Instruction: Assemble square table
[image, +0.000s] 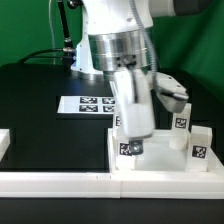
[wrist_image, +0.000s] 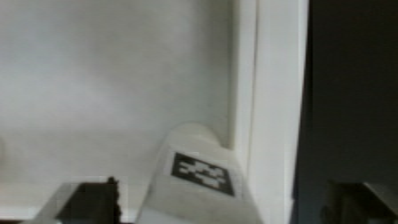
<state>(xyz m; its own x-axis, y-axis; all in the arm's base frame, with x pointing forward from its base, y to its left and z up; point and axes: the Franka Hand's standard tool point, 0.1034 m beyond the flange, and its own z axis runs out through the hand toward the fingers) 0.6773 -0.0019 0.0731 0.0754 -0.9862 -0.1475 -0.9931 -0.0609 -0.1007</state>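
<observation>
While over the tabletop (image: 160, 165), end effector (image: 131, 142) releasing 1 leg (wrist_image: 196, 170).

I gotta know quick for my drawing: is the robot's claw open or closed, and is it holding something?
Claw: opening around a white tagged leg, resting on the square tabletop.

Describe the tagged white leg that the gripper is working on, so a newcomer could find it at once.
Start at the white square plastic tabletop in the foreground, against the long white border rail. Over its near corner hangs the gripper, and between its fingers is the short white plastic leg. Unlike the tagged legs to the exterior view's right, it sits between the fingers.
</observation>
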